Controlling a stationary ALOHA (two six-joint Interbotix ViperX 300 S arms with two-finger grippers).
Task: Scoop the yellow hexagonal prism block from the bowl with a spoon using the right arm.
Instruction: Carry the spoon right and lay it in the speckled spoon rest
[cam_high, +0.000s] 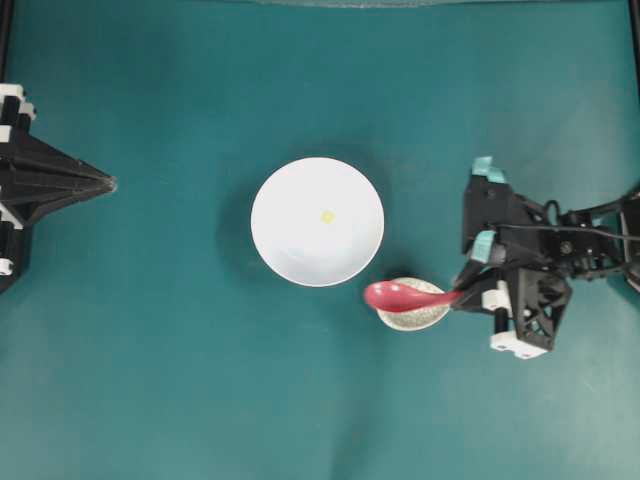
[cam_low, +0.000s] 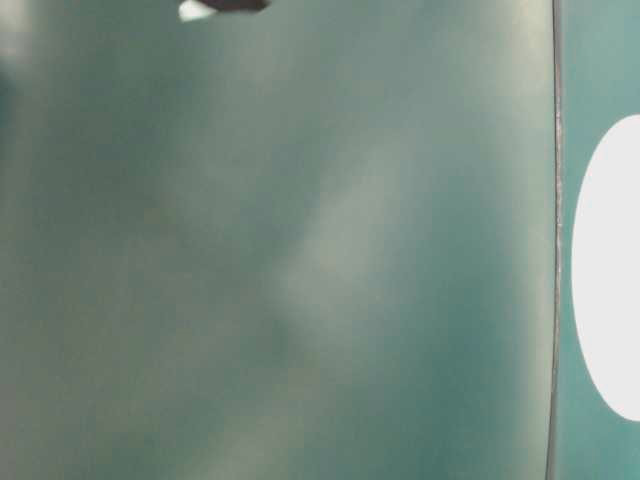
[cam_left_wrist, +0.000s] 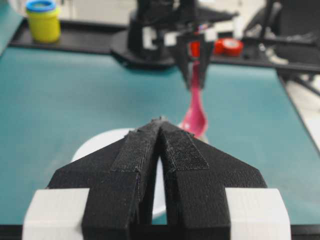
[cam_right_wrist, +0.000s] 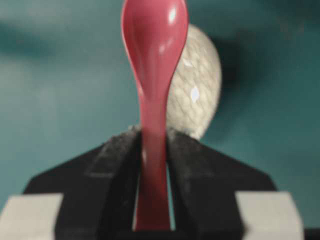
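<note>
While the block waits: the yellow block (cam_high: 326, 215) lies near the middle of the white bowl (cam_high: 285, 255).
Right gripper (cam_right_wrist: 152, 142): clamped on the handle of the red spoon (cam_high: 405, 296).
Spoon axis: scoop points toward the bowl, over the speckled spoon rest (cam_high: 428, 318).
Direction: block lies up and left of the scoop in the overhead view.
Left gripper (cam_left_wrist: 160, 131): closed, empty, well away from the bowl.

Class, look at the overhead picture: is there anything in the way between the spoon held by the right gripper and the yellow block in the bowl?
Nothing visible blocks it. The spoon, clamped in the right gripper, sits over the spoon rest beside the bowl. The yellow block lies alone inside; only the bowl's rim must be cleared.
</note>
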